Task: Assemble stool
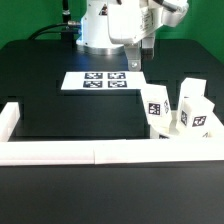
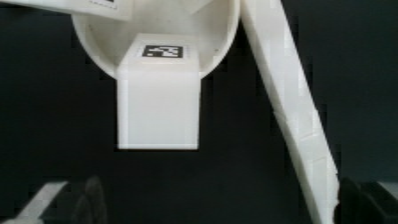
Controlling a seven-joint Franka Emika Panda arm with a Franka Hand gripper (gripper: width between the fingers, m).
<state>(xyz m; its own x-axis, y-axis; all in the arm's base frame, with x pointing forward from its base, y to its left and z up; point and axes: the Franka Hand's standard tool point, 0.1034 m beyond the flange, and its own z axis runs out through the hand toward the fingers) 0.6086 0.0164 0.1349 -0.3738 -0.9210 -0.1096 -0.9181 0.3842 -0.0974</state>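
Three leg blocks lean on the seat, far right. Gripper hovers with jaws apart, empty; a careless descent could topple them.

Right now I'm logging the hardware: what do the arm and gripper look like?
The arm is glossy white with rounded housings and dark joint seams; a black cable runs behind it. The gripper is silver-grey, with two slim fingers.
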